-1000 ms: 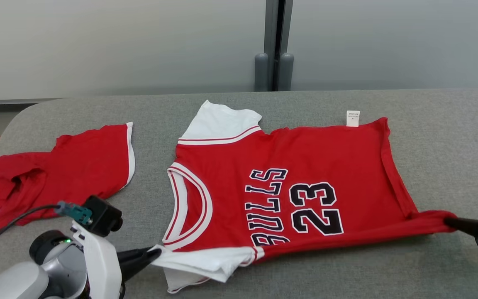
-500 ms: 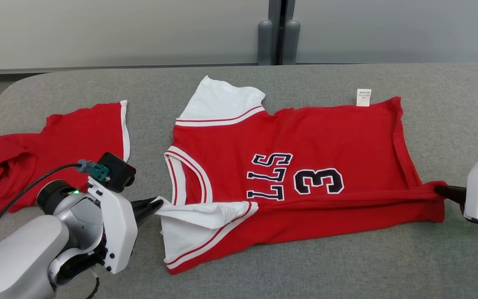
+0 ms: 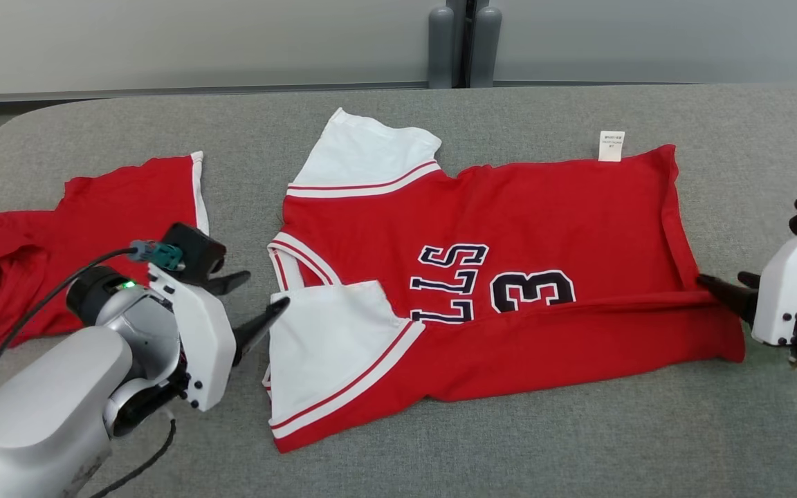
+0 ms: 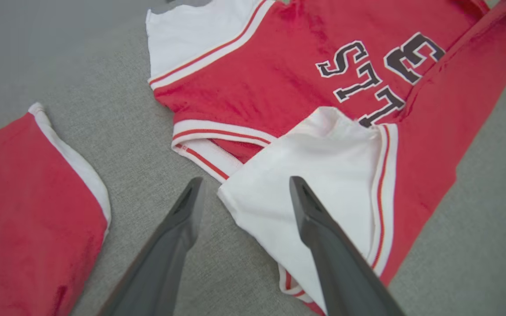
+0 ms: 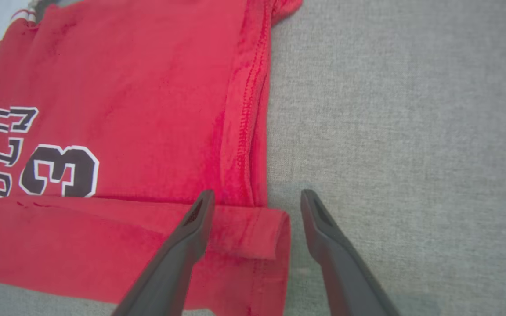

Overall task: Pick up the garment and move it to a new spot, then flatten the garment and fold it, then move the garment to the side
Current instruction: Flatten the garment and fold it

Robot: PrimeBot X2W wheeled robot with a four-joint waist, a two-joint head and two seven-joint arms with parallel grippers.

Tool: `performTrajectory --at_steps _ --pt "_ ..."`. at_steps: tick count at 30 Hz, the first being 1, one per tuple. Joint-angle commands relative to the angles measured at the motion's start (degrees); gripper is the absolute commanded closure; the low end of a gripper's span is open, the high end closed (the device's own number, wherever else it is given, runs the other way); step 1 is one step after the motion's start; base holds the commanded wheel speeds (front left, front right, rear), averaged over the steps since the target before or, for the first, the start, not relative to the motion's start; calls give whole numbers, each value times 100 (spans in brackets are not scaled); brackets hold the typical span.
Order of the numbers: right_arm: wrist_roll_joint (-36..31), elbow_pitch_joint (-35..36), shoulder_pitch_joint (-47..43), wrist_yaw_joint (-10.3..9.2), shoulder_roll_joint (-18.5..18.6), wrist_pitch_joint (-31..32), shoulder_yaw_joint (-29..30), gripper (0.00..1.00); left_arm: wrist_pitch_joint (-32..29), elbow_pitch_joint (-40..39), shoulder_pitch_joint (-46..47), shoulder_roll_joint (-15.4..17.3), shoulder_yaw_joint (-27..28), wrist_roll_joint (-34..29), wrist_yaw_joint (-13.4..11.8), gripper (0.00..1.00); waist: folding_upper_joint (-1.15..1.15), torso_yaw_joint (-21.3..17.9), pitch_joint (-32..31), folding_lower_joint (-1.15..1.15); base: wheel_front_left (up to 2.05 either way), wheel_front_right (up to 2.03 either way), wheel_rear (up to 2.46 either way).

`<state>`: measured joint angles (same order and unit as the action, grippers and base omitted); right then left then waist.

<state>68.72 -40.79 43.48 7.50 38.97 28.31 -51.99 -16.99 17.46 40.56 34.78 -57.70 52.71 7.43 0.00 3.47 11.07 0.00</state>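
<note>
The jersey (image 3: 544, 228) lay between them: left gripper (image 3: 267, 289) spread at its white sleeve (image 3: 322, 339), right gripper (image 3: 722, 278) spread at its folded hem (image 5: 257, 237).

My grey table (image 3: 578, 443) carries a red jersey (image 3: 544, 228), its near edge folded over. A second red garment (image 3: 115, 228) lies apart on my left.

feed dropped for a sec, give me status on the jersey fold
Left gripper open at the white sleeve, right gripper open at the hem corner. Jersey flat on table, near edge folded over the print. Second red garment apart, at left.
</note>
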Motion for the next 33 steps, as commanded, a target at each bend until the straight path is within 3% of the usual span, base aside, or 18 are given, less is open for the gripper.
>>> performTrajectory --at_steps 1,9,13,16,19,23,28,31,33 --pt "-48 25 32 -2 -5 -215 75 0 196 125 134 -9 107 -80 -60 0 0 4 -3 0 0 0 0" --pt "-388 436 -268 -2 -77 -2360 472 0 2085 608 -123 -556 1014 50 -888 0 0 44 -142 0 0 0 0" --pt "-587 646 -575 -2 -122 -3588 659 0 2874 578 -410 -789 1373 194 -1080 0 0 73 -259 0 0 0 0" --pt "-874 756 -813 -2 -184 -4164 712 0 3141 478 -682 -965 1670 243 -1199 0 0 83 -354 0 0 0 0" --pt "-1289 805 -1094 -2 -324 -4344 996 0 3217 253 -1042 -1218 2147 81 -1365 0 0 93 -447 0 0 0 0" --pt "-2249 1302 -1691 -2 -742 -4351 2134 0 3211 -238 -1821 -1745 3082 -568 -1470 0 0 88 -489 0 0 0 0" --pt "-3422 2059 -2765 -2 -1523 -4348 3447 0 3213 -359 -2729 -2462 3807 -1415 -1268 0 0 108 -624 0 0 0 0" --pt "-3958 2451 -3369 -2 -1927 -4347 3840 0 3213 -281 -3199 -2830 4126 -1802 -1117 0 0 121 -737 0 0 0 0" --pt "-4080 2557 -3509 -2 -2030 -4347 3954 0 3213 -269 -3309 -2901 4222 -1947 -1068 0 0 122 -762 0 0 0 0"
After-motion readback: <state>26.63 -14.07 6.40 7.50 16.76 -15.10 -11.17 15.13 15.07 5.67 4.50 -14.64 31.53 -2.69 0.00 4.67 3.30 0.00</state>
